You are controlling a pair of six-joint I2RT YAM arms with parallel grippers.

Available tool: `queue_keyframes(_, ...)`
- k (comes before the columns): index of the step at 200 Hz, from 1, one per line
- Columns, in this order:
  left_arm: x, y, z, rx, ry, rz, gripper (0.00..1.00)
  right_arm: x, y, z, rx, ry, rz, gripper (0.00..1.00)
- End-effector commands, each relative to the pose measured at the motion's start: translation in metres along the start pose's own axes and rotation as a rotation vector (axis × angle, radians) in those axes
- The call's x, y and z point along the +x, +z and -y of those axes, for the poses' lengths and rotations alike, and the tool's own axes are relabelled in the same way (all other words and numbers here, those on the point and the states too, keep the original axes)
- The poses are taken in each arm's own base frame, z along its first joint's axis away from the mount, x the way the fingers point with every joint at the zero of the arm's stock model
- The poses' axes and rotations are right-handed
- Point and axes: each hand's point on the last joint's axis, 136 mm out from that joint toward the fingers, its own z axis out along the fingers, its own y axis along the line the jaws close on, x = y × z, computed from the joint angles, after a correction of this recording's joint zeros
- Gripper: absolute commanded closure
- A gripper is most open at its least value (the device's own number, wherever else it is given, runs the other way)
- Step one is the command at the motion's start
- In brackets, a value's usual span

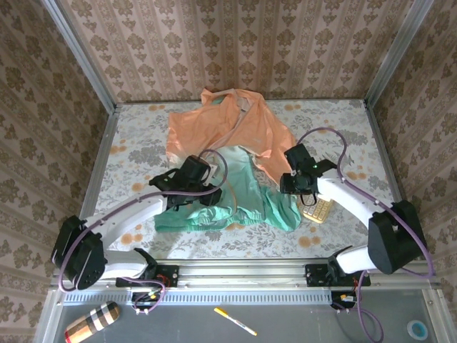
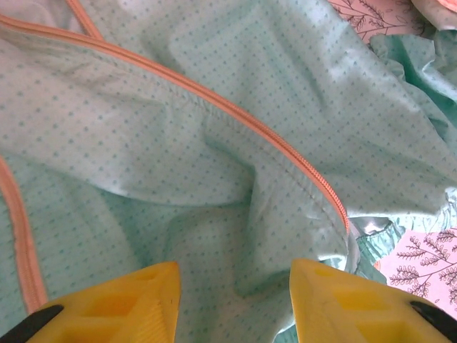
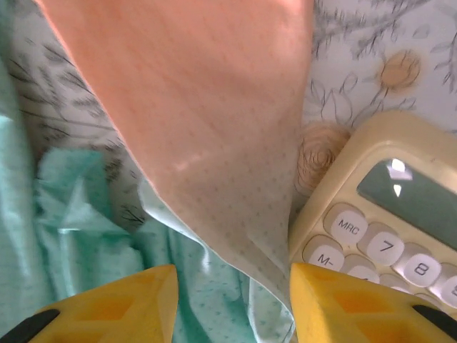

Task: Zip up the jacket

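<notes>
The jacket (image 1: pixel 235 136) lies crumpled mid-table (image 1: pixel 136 153), teal hem toward the arms. The left gripper (image 2: pixel 234 279) hovers half-open over the orange zipper (image 2: pixel 285 153), probably to find its lower end. The right gripper (image 3: pixel 234 279), likewise half-open, straddles peach fabric beside a calculator (image 3: pixel 389 214).

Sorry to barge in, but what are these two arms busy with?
They are working on a crumpled jacket on the table, which looks not yet zipped. The left end effector hovers open over the teal hem by the orange zipper; the right end effector, open too, is over peach fabric beside a beige calculator.
</notes>
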Motion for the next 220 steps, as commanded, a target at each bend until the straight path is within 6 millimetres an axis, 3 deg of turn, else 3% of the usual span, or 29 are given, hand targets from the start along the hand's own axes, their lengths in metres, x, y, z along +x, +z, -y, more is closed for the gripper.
queue_keyframes(1,-0.013,0.002,0.01,0.015,0.027,0.026,0.55,0.02,0.011,-0.003,-0.021,0.001,-0.071,0.57)
queue_keyframes(62,0.004,0.029,0.051,0.052,0.049,-0.024,0.52,0.012,0.008,-0.039,-0.094,-0.046,-0.032,0.58)
queue_keyframes(109,0.013,0.062,0.049,-0.002,0.024,-0.051,0.46,0.013,0.005,-0.057,-0.133,-0.073,-0.018,0.58)
queue_keyframes(128,0.011,0.064,0.046,-0.018,0.026,-0.045,0.6,0.01,-0.002,-0.064,-0.17,-0.08,0.016,0.59)
queue_keyframes(156,0.005,0.053,0.039,-0.047,0.04,-0.012,1.0,0.004,-0.013,-0.068,-0.205,-0.071,0.062,0.59)
queue_keyframes(170,0.002,0.043,0.034,-0.047,0.037,0.005,1.0,0.005,-0.013,-0.073,-0.235,-0.069,0.062,0.6)
queue_keyframes(183,-0.002,0.033,0.03,-0.01,0.013,0.027,1.0,0.0,-0.028,-0.087,-0.327,-0.073,0.103,0.6)
queue_keyframes(220,-0.013,0.005,0.035,0.232,-0.078,0.11,1.0,0.0,-0.059,-0.142,-0.703,-0.148,0.2,0.63)
